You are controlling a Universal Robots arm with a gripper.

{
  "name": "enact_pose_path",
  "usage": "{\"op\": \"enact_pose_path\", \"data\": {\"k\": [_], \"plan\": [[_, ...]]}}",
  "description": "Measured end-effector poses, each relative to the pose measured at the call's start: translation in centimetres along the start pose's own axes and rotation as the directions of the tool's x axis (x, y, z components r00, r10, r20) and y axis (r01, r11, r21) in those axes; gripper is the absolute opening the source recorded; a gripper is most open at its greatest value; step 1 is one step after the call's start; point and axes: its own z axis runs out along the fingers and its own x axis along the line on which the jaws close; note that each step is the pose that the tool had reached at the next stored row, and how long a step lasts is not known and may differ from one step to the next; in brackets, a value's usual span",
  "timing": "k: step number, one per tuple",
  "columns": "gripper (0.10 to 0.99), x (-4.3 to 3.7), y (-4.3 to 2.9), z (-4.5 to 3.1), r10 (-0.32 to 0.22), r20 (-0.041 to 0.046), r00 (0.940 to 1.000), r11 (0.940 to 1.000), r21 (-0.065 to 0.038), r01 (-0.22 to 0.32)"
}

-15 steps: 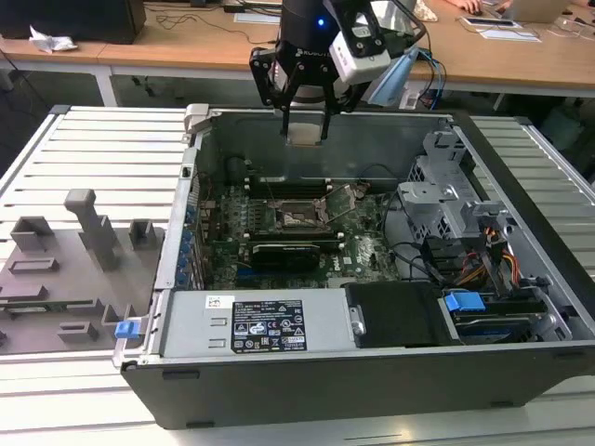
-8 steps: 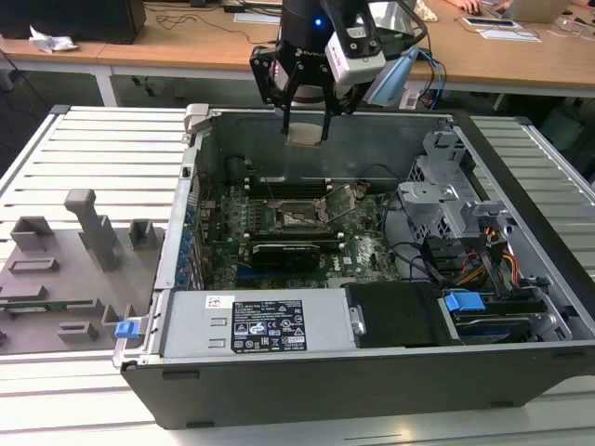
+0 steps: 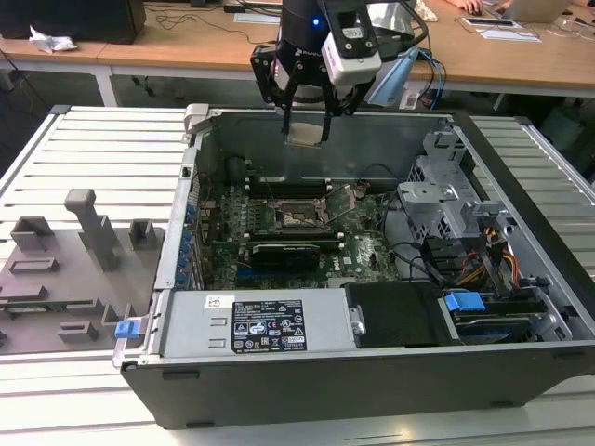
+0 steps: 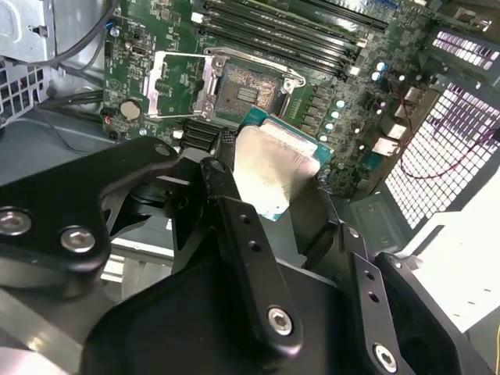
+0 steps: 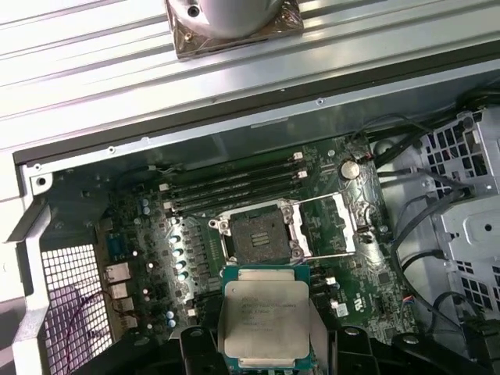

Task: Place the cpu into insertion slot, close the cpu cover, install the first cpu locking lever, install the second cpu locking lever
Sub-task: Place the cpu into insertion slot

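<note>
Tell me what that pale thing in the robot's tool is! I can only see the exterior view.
Observer: The tool is pinching the cpu. In the first wrist view it is a silver square with a green edge.
Operator: Is the hole it goes in free?
Observer: Yes. In the first wrist view the insertion slot has nothing in it.
</note>
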Motion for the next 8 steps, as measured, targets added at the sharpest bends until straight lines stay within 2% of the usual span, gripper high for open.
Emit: {"op": "enact_pose_path", "data": {"k": [8], "plan": [[0.525,0.0,0.0,0.01,0.056,0.0049,0.9984,0.9984,-0.001,-0.056]]}}
